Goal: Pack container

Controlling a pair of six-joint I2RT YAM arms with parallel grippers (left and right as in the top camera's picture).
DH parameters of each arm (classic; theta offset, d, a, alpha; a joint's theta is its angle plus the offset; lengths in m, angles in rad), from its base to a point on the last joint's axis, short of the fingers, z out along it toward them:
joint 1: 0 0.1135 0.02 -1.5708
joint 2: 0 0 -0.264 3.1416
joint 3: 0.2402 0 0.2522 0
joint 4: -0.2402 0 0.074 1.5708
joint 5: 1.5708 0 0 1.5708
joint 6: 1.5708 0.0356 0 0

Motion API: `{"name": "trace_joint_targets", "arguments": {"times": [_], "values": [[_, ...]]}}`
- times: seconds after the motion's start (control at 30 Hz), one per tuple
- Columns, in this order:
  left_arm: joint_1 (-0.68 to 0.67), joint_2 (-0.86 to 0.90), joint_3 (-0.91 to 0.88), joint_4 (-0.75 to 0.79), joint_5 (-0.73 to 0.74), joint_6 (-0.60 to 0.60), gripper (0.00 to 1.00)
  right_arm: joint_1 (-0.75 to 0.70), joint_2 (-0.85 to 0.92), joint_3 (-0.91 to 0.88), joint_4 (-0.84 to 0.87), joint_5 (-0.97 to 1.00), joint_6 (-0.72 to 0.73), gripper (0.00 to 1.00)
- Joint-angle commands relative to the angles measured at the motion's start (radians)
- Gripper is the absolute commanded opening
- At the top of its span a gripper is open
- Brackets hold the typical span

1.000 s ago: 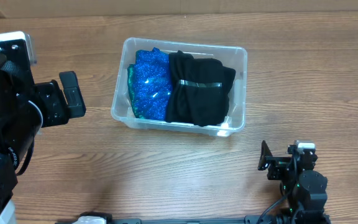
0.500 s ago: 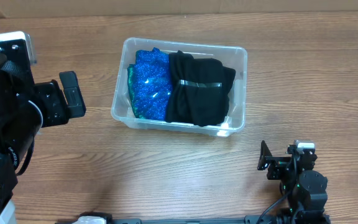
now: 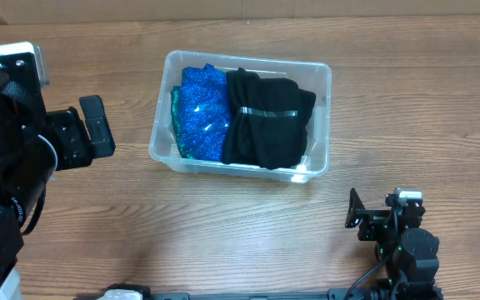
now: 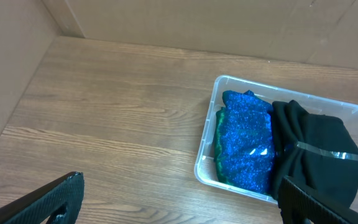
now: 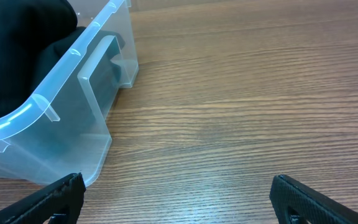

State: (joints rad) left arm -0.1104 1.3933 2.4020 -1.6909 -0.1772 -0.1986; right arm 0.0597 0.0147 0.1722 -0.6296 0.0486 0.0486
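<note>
The clear plastic container [image 3: 322, 79] sits on the wooden table at centre. Inside lie a blue sparkly cloth [image 3: 202, 113] on the left and a black folded garment [image 3: 267, 125] on the right. The left wrist view shows the container [image 4: 205, 155] with the blue cloth [image 4: 246, 146] and black garment [image 4: 319, 155]. The right wrist view shows the container's end wall and handle [image 5: 95, 81]. My left gripper [image 4: 179, 202] is open and empty, left of the container. My right gripper [image 5: 176, 199] is open and empty, low near the front right.
The wooden table [image 3: 223, 225] runs all round the container. A cardboard wall [image 4: 166, 22] stands behind the table and along its left side. The left arm's bulk [image 3: 15, 158] fills the left edge of the overhead view.
</note>
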Motion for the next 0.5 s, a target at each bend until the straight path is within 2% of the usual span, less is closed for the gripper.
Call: {"name": "trace_joint_targets", "arguments": {"times": [0.0,0.07,0.17,0.3,0.47], "values": [[0.007,-0.023,-0.02,0.002,-0.013,0.02,1.0,-0.003,-0.012,-0.018,0.0,-0.007,0.0,1.0],[0.007,-0.052,-0.072,0.052,-0.042,0.037,1.0,-0.003,-0.012,-0.018,0.0,-0.007,0.0,1.0],[0.008,-0.127,-0.226,0.22,0.018,0.071,1.0,-0.003,-0.012,-0.018,0.0,-0.007,0.0,1.0],[0.034,-0.266,-0.536,0.536,0.204,0.22,1.0,-0.003,-0.012,-0.018,0.001,-0.007,0.0,1.0],[0.088,-0.444,-0.908,0.829,0.304,0.218,1.0,-0.003,-0.012,-0.018,0.001,-0.007,0.0,1.0]]}}
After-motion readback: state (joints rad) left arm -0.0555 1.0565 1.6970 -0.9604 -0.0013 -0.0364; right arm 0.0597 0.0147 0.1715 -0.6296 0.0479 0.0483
